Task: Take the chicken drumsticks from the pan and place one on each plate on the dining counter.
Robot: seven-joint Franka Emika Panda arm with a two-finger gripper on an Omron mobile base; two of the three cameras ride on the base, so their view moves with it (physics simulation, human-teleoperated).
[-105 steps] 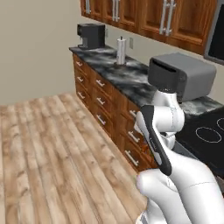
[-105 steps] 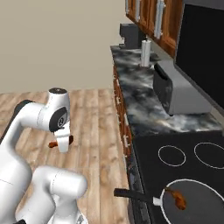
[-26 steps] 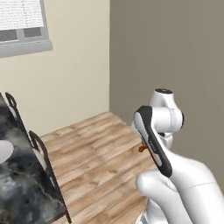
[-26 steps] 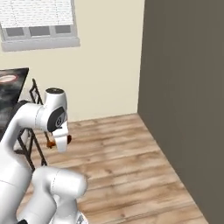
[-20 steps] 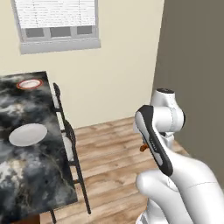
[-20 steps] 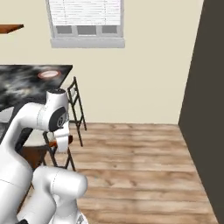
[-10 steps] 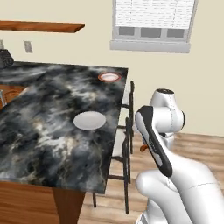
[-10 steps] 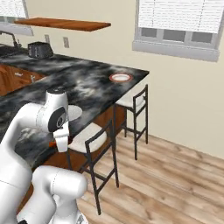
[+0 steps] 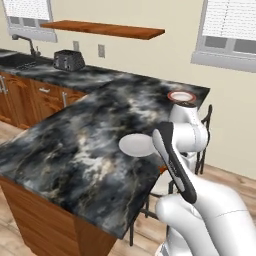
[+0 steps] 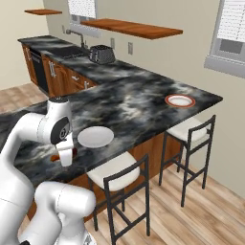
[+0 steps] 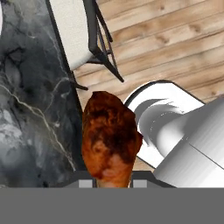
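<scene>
One browned, club-shaped chicken drumstick (image 11: 110, 142) sits low centre in the hand view, pinched by your two-finger gripper (image 11: 111, 183) closed at its narrow end. Judge it light, firm but greasy, so keep the pinch there. Beyond, mid-frame in the right base view, lies the plain pale round plate (image 10: 95, 137) on the black-and-grey marbled dining counter (image 10: 143, 103).

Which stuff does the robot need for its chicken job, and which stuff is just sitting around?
Needed:
- drumstick held in the tool
- grey-white plate
- red-rimmed plate
- dining counter

Just sitting around:
- toaster
- stools
- wall shelf
</scene>
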